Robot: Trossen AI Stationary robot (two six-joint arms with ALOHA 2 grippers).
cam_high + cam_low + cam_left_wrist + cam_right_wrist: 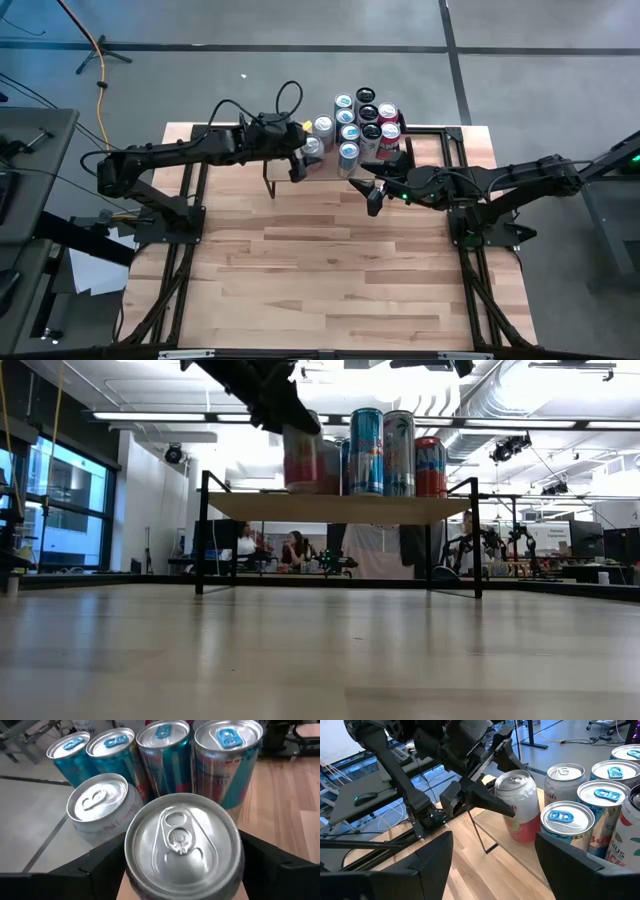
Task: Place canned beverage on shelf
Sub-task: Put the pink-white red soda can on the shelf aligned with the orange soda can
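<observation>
Here, a silver-topped can with a white and pink-red body stands upright at the left end of the shelf, a low riser with a light wood plank top and thin black metal legs set at the far edge of the pale wooden table. The left pincer reaches over that end of the shelf with one dark finger on each side of the can. The right wrist view shows a finger lying against the can's side; whether the fingers press the can or have just parted from it cannot be told.

Just beside this can stands a cluster of other upright cans, mostly blue and silver with some red ones and three with dark tops, filling the rest of the shelf. One white can with pink lettering is the nearest neighbour.

The right pincer hovers over the table just in front of the shelf's right part, its fingers spread and holding nothing.

Beyond the table, seated people are visible in a bright room.
</observation>
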